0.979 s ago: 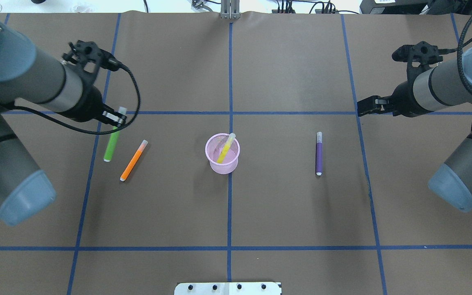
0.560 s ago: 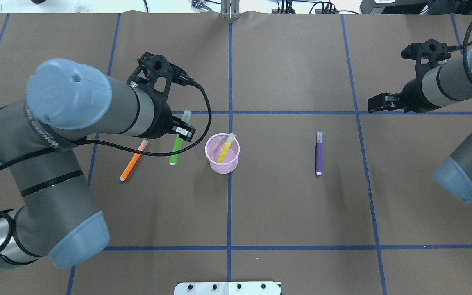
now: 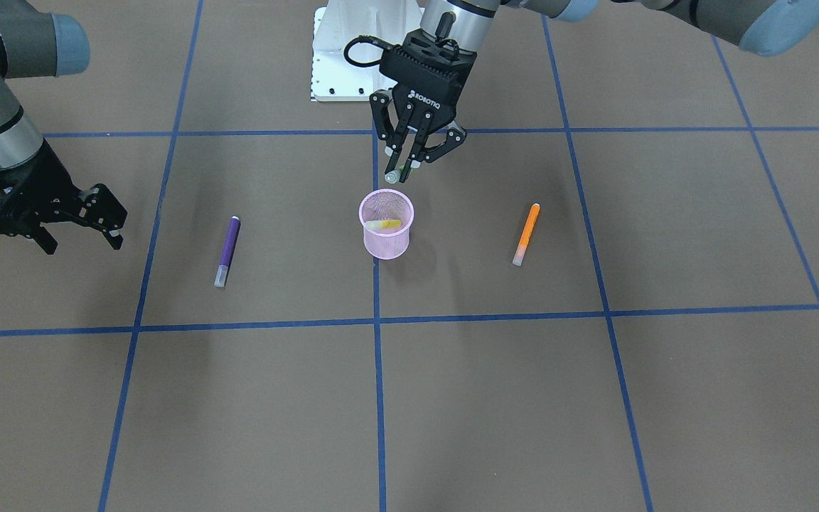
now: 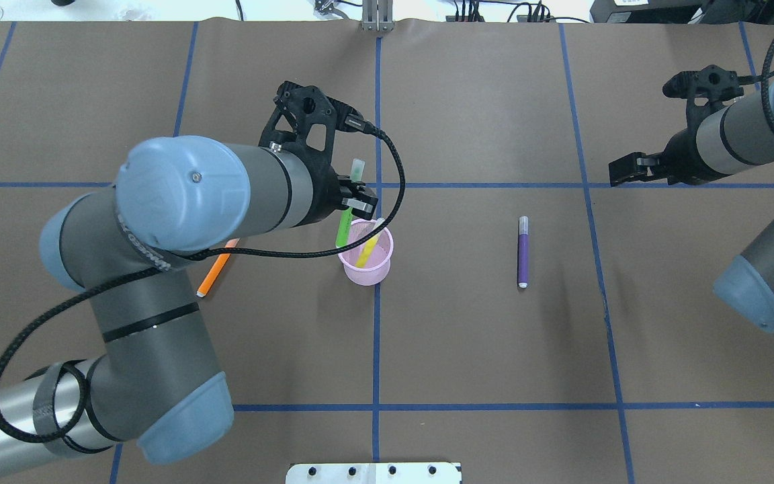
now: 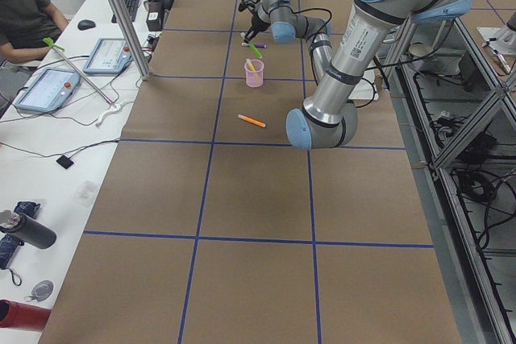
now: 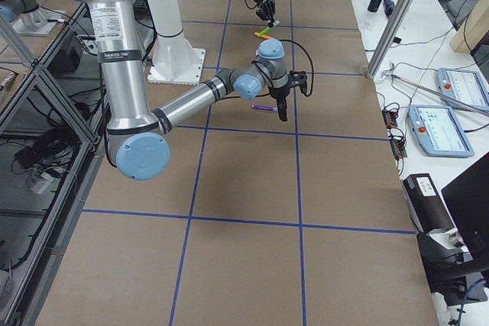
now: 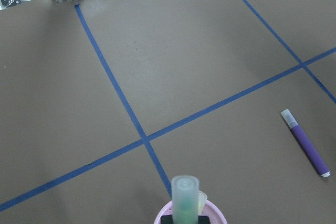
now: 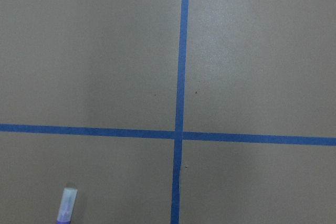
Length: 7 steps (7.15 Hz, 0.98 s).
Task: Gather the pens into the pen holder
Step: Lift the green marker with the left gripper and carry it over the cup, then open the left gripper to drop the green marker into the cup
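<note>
My left gripper (image 4: 355, 200) is shut on the green pen (image 4: 349, 214) and holds it tilted, cap end up, just over the back rim of the pink mesh pen holder (image 4: 365, 262). In the front view this gripper (image 3: 407, 165) hangs above the holder (image 3: 386, 240). The left wrist view shows the pen's pale cap (image 7: 185, 196) over the rim (image 7: 212, 216). A yellowish pen (image 4: 367, 246) leans inside the holder. The orange pen (image 4: 209, 279) lies left of it, partly under my left arm. The purple pen (image 4: 523, 254) lies to the right. My right gripper (image 3: 82, 242) is open and empty.
A metal plate (image 4: 373, 472) sits at the table's near edge, and the white robot base (image 3: 352, 57) stands behind the holder in the front view. Blue tape lines cross the brown table cover (image 4: 481, 336). An operator (image 5: 24, 14) sits by the table in the left side view.
My left arm has carried the green pen rightward, from beside the orange pen to above the holder's rim. My right arm has drawn back slightly to the right.
</note>
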{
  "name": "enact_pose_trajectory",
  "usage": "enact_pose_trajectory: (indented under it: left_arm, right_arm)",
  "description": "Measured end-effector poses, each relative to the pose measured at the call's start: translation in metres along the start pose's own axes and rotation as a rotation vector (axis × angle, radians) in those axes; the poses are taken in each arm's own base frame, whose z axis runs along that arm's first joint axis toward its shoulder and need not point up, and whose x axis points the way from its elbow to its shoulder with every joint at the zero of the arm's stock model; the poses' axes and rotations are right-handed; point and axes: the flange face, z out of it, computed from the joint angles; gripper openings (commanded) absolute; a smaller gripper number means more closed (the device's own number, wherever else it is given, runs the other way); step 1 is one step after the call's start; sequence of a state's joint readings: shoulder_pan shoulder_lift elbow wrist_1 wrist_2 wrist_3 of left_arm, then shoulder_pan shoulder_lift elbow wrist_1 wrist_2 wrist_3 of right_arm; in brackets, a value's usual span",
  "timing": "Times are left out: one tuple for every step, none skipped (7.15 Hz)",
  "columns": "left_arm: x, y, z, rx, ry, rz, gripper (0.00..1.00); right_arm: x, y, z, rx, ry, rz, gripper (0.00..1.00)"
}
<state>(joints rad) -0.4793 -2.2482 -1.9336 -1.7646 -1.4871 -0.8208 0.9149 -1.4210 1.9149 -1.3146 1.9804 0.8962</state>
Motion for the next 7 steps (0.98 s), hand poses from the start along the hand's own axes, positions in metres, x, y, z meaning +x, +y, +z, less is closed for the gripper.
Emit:
enact_pose_trajectory:
  left_arm:
    - [0.016, 0.011, 0.005, 0.080, -0.038, 0.012, 0.00]
    - [0.026, 0.020, 0.010, 0.134, -0.066, 0.019, 0.00]
    - [0.029, 0.026, 0.016, 0.161, -0.095, 0.024, 0.00]
    - [0.029, 0.032, 0.023, 0.177, -0.120, 0.029, 0.00]
    - [0.030, 0.037, 0.033, 0.189, -0.132, 0.032, 0.00]
    - [0.030, 0.041, 0.044, 0.201, -0.138, 0.032, 0.00]
    - [0.030, 0.045, 0.054, 0.207, -0.140, 0.032, 0.67]
  right_arm:
    - [0.000, 0.000, 0.000, 0.000, 0.000, 0.001, 1.00]
    - [0.001, -0.001, -0.001, -0.002, -0.003, 0.003, 1.00]
    - [0.002, -0.002, -0.003, -0.008, -0.011, 0.008, 1.00]
    - [0.004, -0.004, -0.005, -0.014, -0.018, 0.014, 1.00]
    - [0.005, -0.004, -0.006, -0.015, -0.021, 0.017, 1.00]
    - [0.006, -0.004, -0.006, -0.017, -0.021, 0.018, 1.00]
    - [0.006, -0.005, -0.005, -0.018, -0.020, 0.019, 1.00]
